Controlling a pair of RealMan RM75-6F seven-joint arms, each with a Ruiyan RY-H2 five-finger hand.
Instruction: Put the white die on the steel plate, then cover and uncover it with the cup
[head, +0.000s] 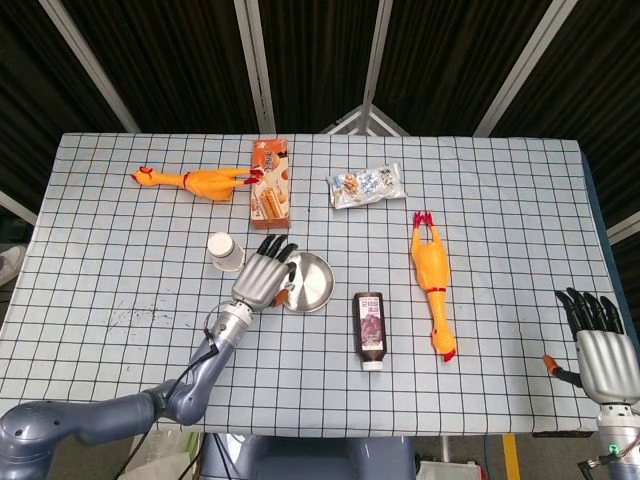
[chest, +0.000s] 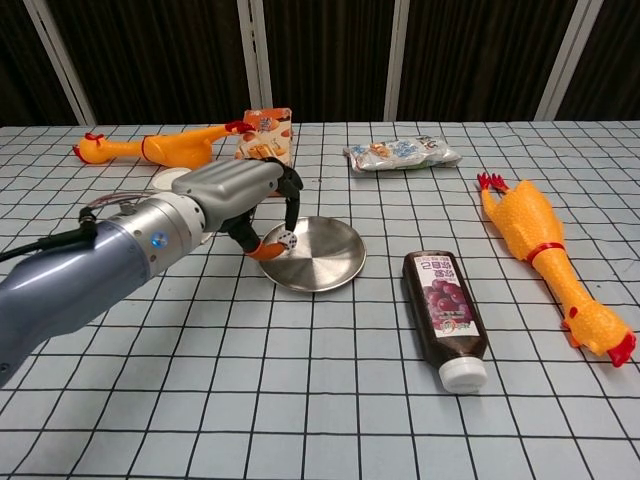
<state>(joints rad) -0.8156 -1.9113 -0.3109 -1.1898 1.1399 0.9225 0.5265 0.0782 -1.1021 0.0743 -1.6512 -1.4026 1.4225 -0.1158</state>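
- Chest view shows the left hand (chest: 243, 198) pinching the white die (chest: 286, 240) between an orange-tipped thumb and a dark finger, over the near-left rim of the steel plate (chest: 325, 262); the die looks just clear of the metal, so I judge it is carried, not yet set down.
- Pinching with the fingertips only leaves the die's underside free, which suits lowering it flat onto the plate.
- Head view puts that hand (head: 265, 281) across the plate's (head: 312, 282) left edge, near the middle of the table (head: 120, 230).
- Beside the hand, towards the table's left edge, the cup (head: 225, 251) lies within easy reach for the covering step; in the chest view the arm hides most of it.
- Near the table's near-right corner, the right hand (head: 598, 345) sits with fingers spread and nothing in them, well apart from the work.
- Just right of the plate lies a sauce bottle (chest: 443, 312), so a die released too hard could roll towards it.
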